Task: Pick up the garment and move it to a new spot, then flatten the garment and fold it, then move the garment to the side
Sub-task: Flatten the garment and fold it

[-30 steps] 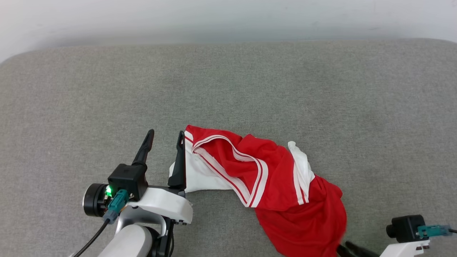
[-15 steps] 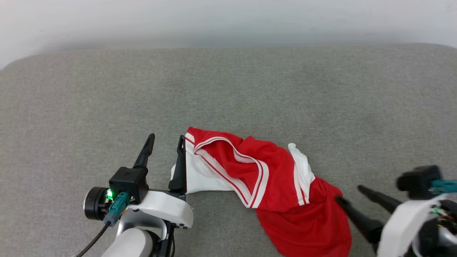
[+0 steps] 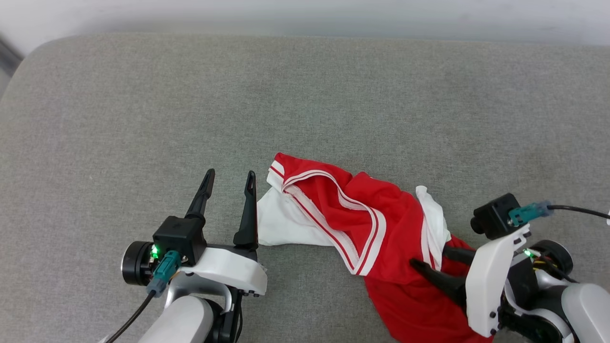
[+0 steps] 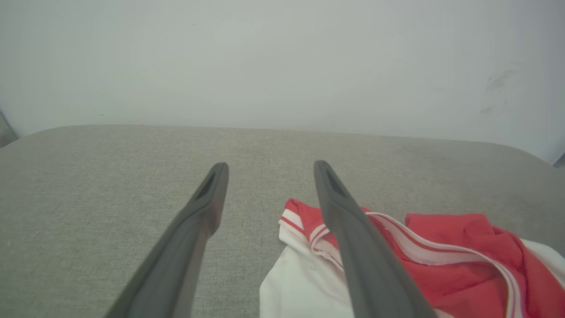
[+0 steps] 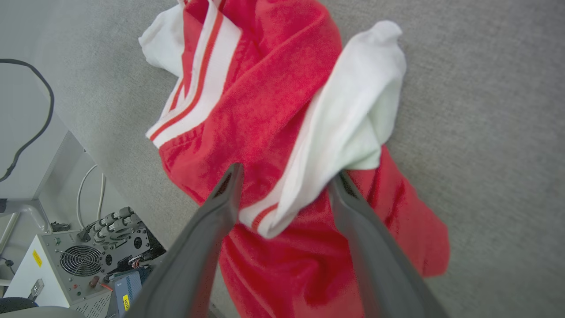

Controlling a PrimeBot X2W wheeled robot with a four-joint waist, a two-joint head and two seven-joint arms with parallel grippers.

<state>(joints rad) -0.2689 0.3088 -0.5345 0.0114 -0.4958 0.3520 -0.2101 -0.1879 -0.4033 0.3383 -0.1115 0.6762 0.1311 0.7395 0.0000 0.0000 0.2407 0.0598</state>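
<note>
Broad grey padded surface under the garment, crumpled there in a loose heap, red body bunched, sleeves folded over, not yet flat. Judging by that heap, probably a fresh pick for spreading: take hold at two well-separated edges of the garment rather than in its thick middle, lift only enough to free the folds, then draw apart so the cloth opens without twisting. Just off the garment's left end, the left claw, fingers wide apart and empty, inner finger alongside the white sleeve at that end, touching or just clear, impossible to tell. Over the garment's right half, the right claw, fingers likewise spread and clamped on nothing, straddling a fold of the other white sleeve with red cloth beneath it. Before closing there, press down until one clean hem or a single layer sits between the fingers; pinching sleeve and body together risks dragging the whole heap as a lump. For the left side, better to shift onto the striped trim next to the sleeve: likely a firmer edge, easier to pinch and less prone to slip.
</note>
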